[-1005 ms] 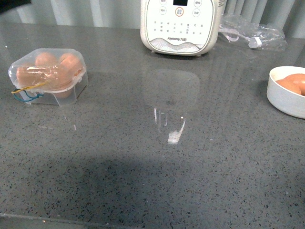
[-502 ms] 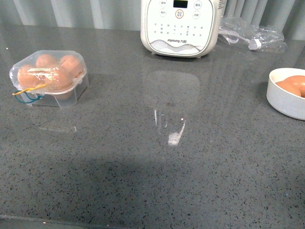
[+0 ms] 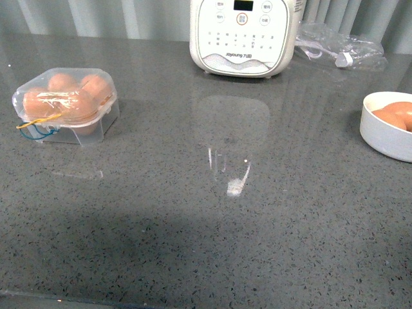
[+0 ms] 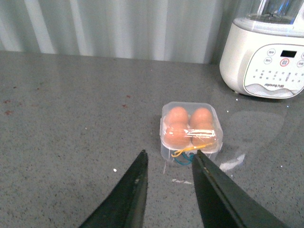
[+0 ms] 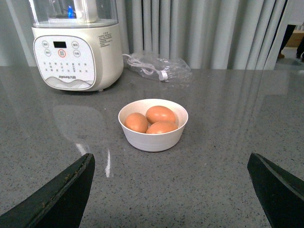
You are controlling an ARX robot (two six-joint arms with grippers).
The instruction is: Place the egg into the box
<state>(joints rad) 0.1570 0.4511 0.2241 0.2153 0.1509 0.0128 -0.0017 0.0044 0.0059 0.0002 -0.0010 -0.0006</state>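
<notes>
A grey counter (image 3: pixel 212 225) fills the front view; neither arm appears there. At its left sits the box (image 3: pixel 65 104), lid shut over four brown eggs, yellow and blue bands at its near edge. At the right edge stands a white bowl (image 3: pixel 386 132), only partly seen. A white appliance (image 3: pixel 244 35) stands at the back, a plastic bag (image 3: pixel 341 48) beside it.

The left wrist view shows the left gripper (image 4: pixel 167 164) empty, fingers narrowly parted, short of the box (image 4: pixel 191 129).

Only the right wrist view shows the bowl (image 5: pixel 153 135) whole, holding three eggs (image 5: pixel 160 115). The right gripper (image 5: pixel 171 168) is spread wide, empty.
</notes>
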